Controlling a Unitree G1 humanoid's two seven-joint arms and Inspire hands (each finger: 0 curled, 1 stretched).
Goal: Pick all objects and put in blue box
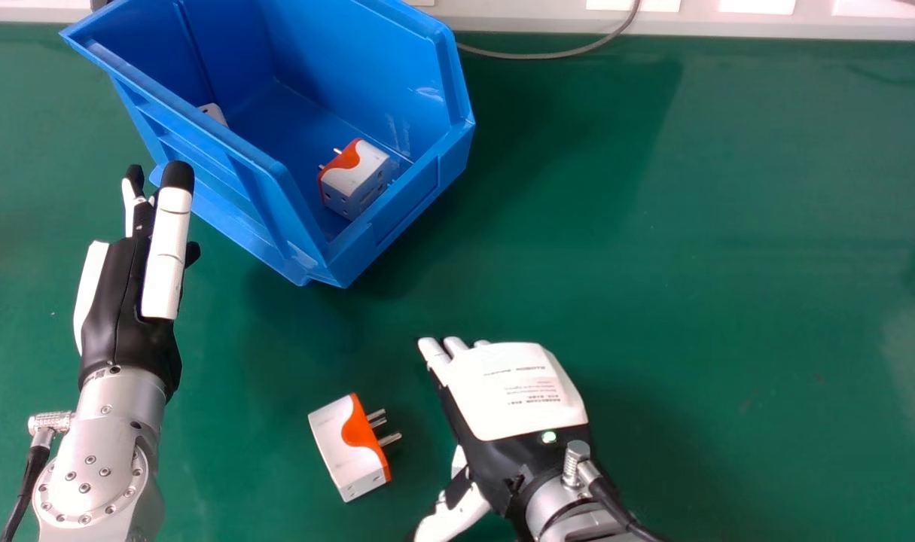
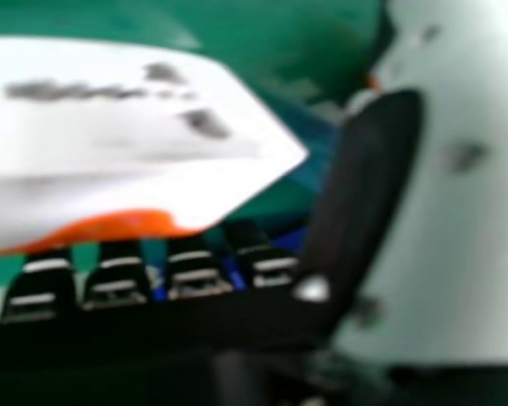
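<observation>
At 9 o'clock in the head view, left hand [image 1: 129,301] open, fingers straight toward 12, nothing held. Fingertips near box's outer wall; contact can't be confirmed. Posn. prob. chosen to leave the pick area free for the other arm.

At 10 to 11 o'clock, blue box [image 1: 397,214], upright on green table [image 1: 698,301], open top accessible, presumably sited for a short carry. Contents, L to R: small white item [image 1: 215,115], mostly hidden by near wall, type n/k; then white/orange adapter [image 1: 352,179] by the wall at box's 5 o'clock, pins toward 10.

At 7 o'clock, loose adapter [image 1: 348,448] lying on table, outside box, pins toward approx. 3, i.e. facing the other hand.

Between 5 and 6 o'clock, right hand [image 1: 513,391] just beside loose adapter, back up, fingers relaxed and uncurled, no grip. Thumb set out toward 7-8, apart from fingers, so the opening faces the item; reads as pre-grasp.

Assessment: one visible item o/s. Next req'd: shift toward 9, close on adapter body. Risk: pins catching fingers, or item skidding if nudged.
</observation>
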